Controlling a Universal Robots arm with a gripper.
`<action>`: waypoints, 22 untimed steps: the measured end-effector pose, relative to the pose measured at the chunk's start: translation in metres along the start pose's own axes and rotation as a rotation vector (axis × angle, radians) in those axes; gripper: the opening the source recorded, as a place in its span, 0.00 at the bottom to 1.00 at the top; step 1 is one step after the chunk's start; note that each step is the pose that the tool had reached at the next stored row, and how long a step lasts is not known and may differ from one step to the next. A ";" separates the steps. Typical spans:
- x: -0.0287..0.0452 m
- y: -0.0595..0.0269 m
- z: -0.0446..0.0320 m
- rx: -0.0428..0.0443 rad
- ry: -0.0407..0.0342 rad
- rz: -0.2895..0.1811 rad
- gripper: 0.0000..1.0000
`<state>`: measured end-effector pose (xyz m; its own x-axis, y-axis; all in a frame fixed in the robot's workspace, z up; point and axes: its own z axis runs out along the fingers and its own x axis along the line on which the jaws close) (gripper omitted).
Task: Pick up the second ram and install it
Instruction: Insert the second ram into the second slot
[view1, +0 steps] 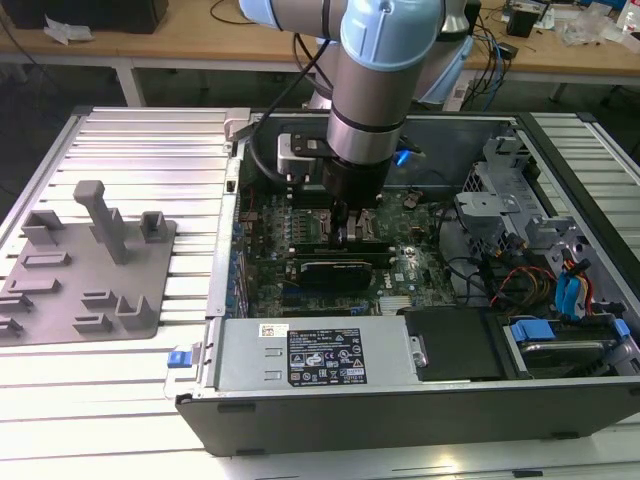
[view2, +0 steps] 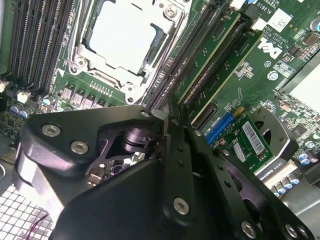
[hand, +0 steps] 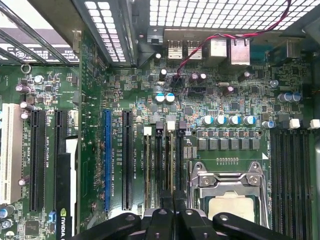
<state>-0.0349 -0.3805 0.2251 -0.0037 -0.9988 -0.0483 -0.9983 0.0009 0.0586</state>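
Close up in the second wrist view, the gripper (view2: 172, 125) has its fingers pressed together over the memory slots (view2: 200, 65), gripping a thin edge, seemingly the second ram (view2: 173, 111). Judged step: seating it. Beyond, the silver processor (view2: 120, 35).
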 end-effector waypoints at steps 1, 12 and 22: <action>0.0000 0.0000 0.0001 0.0000 0.0000 0.000 0.09; -0.0015 0.0015 -0.0274 0.0009 -0.0004 0.000 0.16; -0.0016 -0.0239 -0.0289 0.0006 -0.0003 0.000 0.08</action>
<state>-0.0094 -0.3804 0.2525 -0.0037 -0.9988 -0.0486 -0.9983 0.0009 0.0580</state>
